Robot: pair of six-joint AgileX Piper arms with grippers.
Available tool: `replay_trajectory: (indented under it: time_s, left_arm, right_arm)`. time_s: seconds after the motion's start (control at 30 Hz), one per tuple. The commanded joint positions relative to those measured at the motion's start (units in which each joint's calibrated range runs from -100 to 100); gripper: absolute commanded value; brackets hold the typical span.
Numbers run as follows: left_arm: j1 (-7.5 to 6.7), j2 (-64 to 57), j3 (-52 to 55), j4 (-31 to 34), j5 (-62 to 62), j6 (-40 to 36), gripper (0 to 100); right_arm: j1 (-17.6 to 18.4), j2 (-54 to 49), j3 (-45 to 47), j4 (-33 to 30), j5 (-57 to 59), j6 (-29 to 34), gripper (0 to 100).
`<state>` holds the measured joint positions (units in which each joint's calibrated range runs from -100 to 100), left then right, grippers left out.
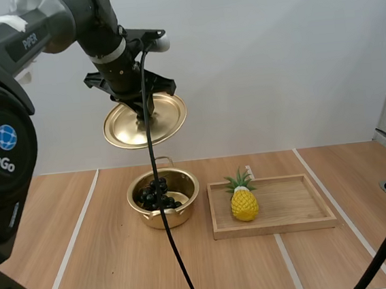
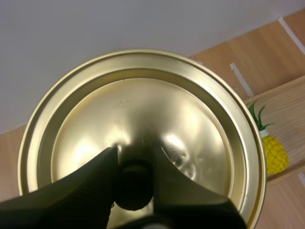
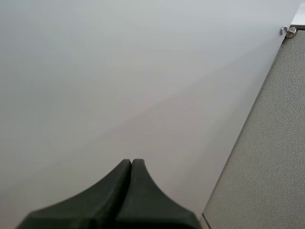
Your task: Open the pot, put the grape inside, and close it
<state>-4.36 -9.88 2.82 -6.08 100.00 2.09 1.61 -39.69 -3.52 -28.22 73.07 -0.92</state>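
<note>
Gold-coloured pot [image 1: 164,200], uncovered, grapes loaded; lid [image 1: 144,122] held aloft by the left tool [image 1: 142,108].

Pot: round, shiny, two small side handles, low centre-left of the high view, with a bunch of dark grapes [image 1: 158,195] lying inside. Lid: matching gold disc with stepped rim, tilted, upper left of the frame, well above the pot. Desk [image 1: 108,262]: light wood grain with pale lines, a plain pale wall [image 1: 273,55] behind. Wooden tray [image 1: 310,223] just right of the pot, carrying a yellow toy pineapple [image 1: 244,204] at its left end. Left arm [image 1: 92,24] reaches in from the upper left and bends downward; in the left wrist view its tool [image 2: 135,160] is clenched on the lid's [image 2: 143,105] dark knob [image 2: 133,191]. Right tool [image 3: 131,164]: fingers pressed together on nothing, facing the wall.
</note>
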Motion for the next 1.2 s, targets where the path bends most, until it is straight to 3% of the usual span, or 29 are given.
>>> replay_trajectory:
  time_s: [0.0,0.93,1.17]
  left_arm:
    - [-0.08,0.1,3.1,-1.0,0.0,1.1,0]
    - [-0.16,10.0,7.8,-1.0,-11.8,3.3,0]
    - [-0.16,10.8,14.1,-1.2,-19.4,4.7,0]
  right_arm:
    - [-0.3,-1.1,-0.4,-0.8,1.2,0.5,0]
    - [-0.3,-1.1,-0.4,-0.8,2.1,0.5,0]
    - [-0.3,-1.1,-0.4,-0.8,2.1,0.5,0]
